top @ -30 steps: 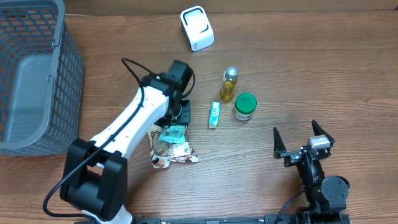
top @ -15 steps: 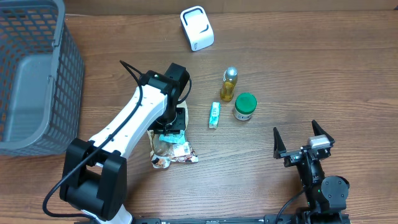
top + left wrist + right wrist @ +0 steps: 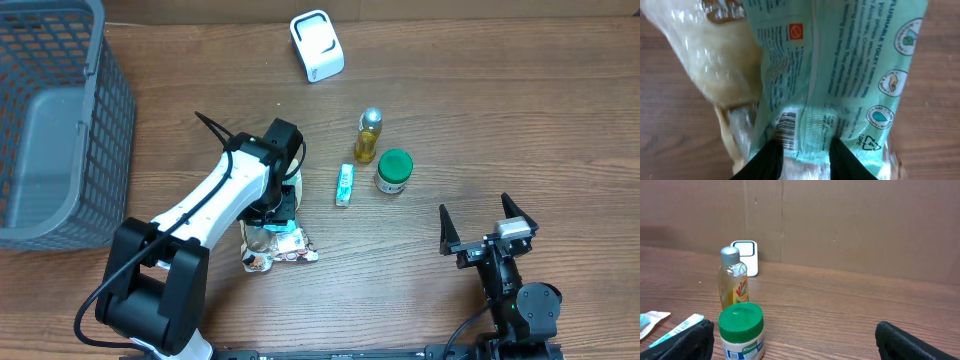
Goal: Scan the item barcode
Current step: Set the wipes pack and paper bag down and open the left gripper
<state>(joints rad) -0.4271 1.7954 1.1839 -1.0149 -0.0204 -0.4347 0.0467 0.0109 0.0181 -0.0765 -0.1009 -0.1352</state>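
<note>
Left gripper (image 3: 805, 145) pinches teal wipes pack (image 3: 840, 75) mid-frame; right gripper (image 3: 474, 206) wide, lower right; bottle (image 3: 367, 140) holds yellow liquid

Brown wooden table (image 3: 520, 110), cardboard wall (image 3: 865, 225) behind

Left arm (image 3: 215, 195) white shell, black joints, black cable; right gripper (image 3: 474, 205) black.

A grey basket (image 3: 112, 130), yellow bottle (image 3: 368, 138), green-lidded jar (image 3: 393, 171) and tube (image 3: 344, 185).
</note>
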